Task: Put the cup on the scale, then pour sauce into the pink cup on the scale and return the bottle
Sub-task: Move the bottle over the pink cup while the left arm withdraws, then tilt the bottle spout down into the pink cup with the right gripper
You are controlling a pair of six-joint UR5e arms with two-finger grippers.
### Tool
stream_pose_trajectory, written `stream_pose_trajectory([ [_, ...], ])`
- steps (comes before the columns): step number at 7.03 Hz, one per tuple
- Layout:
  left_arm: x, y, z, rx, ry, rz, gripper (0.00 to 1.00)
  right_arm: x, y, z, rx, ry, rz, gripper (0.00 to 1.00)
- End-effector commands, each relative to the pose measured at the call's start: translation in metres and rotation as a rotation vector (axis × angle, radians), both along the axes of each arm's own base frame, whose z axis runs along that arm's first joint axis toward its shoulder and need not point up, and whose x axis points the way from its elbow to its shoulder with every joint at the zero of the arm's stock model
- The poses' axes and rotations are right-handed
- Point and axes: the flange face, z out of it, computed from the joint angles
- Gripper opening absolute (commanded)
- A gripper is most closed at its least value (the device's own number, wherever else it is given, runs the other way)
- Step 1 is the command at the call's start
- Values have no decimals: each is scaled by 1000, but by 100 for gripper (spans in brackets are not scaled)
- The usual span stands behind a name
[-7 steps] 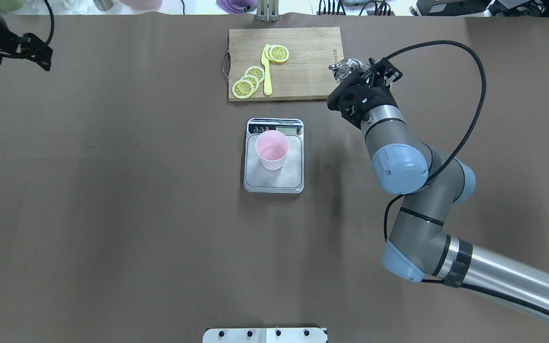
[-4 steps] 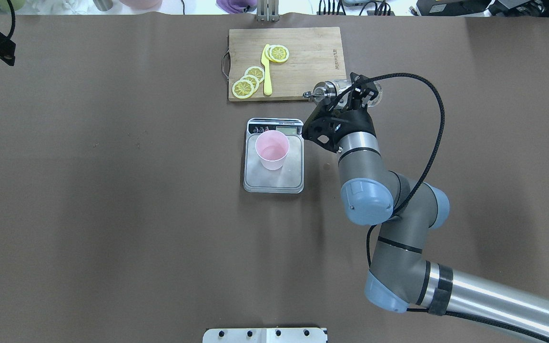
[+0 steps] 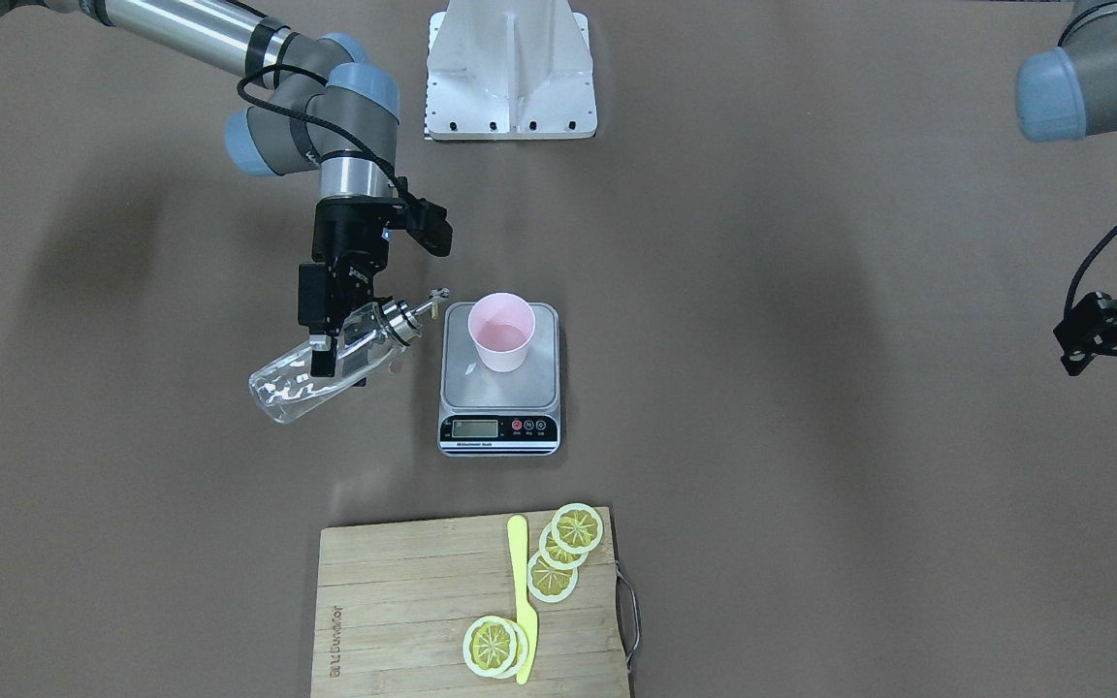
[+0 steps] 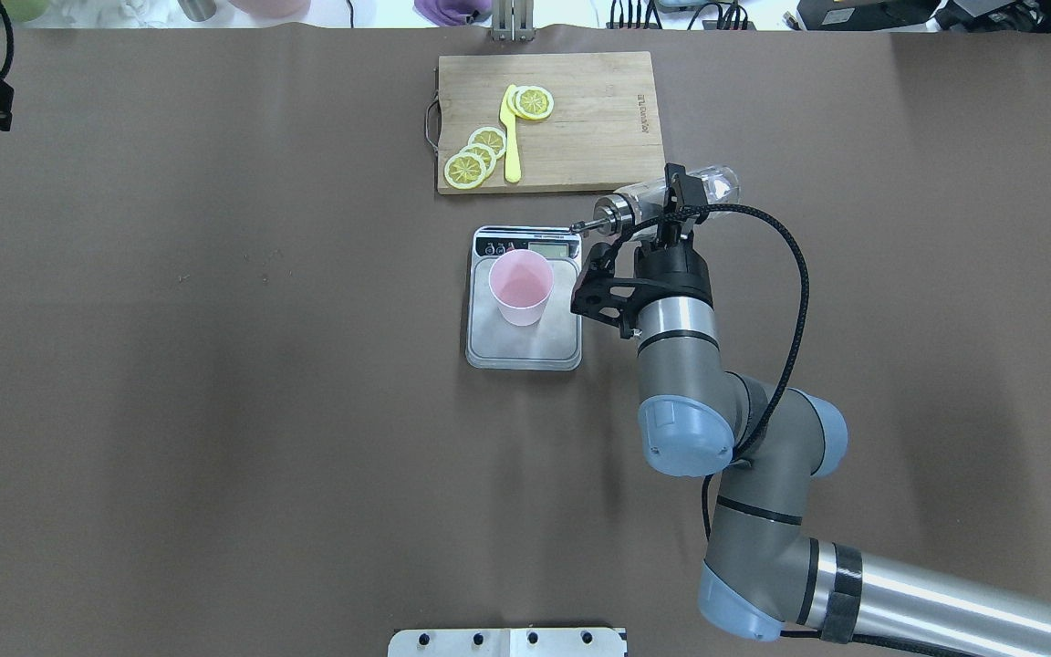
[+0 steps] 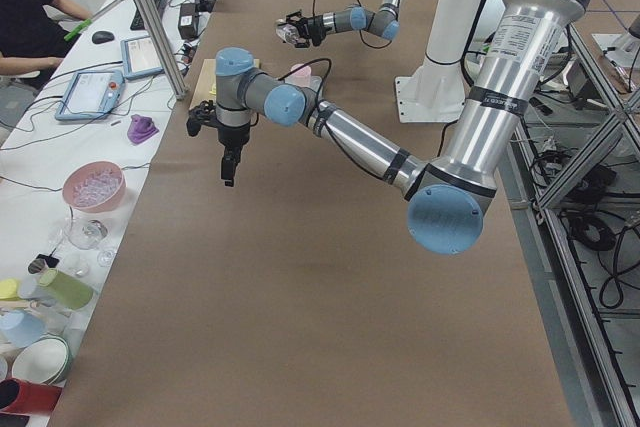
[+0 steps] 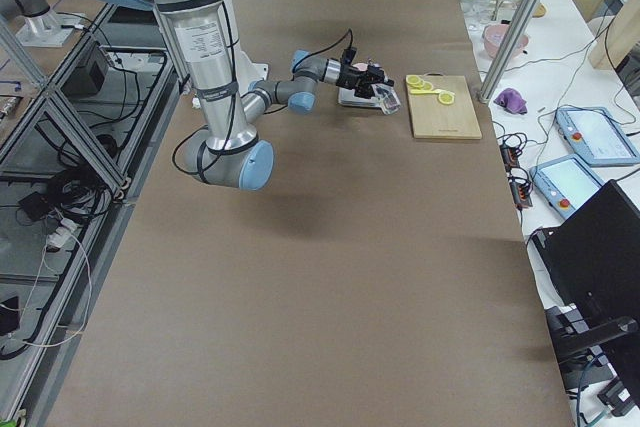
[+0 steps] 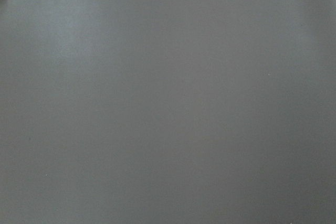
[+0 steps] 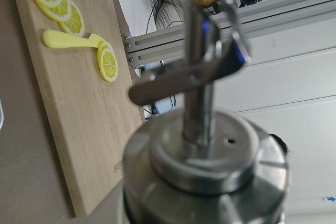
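- Pink cup [image 4: 520, 287] stands upright on scale [image 4: 564, 347] platform.
- Right gripper [image 3: 324, 351] clamped across bottle [image 3: 287, 393] body.
- Bottle tilted almost flat, in the air beside scale; spout aimed toward cup, short of its rim.
- Left gripper [image 3: 1097, 334] well apart, at table edge; fingers' state: cannot tell.

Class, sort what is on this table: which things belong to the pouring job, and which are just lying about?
Job: cup, scale, bottle, right gripper holding it.
Lying about: cutting board, lemon slices, yellow knife.
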Motion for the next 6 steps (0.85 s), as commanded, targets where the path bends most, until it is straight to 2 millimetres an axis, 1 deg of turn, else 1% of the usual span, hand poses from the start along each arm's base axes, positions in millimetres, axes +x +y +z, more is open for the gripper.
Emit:
stream_pose_trajectory([
  [1,-37,-7,29,26,-45,68,98,-9,6,8,20,71,27,0],
  [2,-53,-11,39,38,-61,92,98,-15,8,9,22,82,27,0],
  [3,-58,-12,45,31,-61,95,98,-17,10,11,24,105,25,0],
  [4,-59,-11,46,28,-62,95,98,-20,12,5,40,172,39,0],
  [5,-60,-11,48,25,-63,93,98,-26,20,2,47,187,39,0],
  [6,-59,-12,52,19,-64,93,98,-31,25,3,53,204,46,0],
])
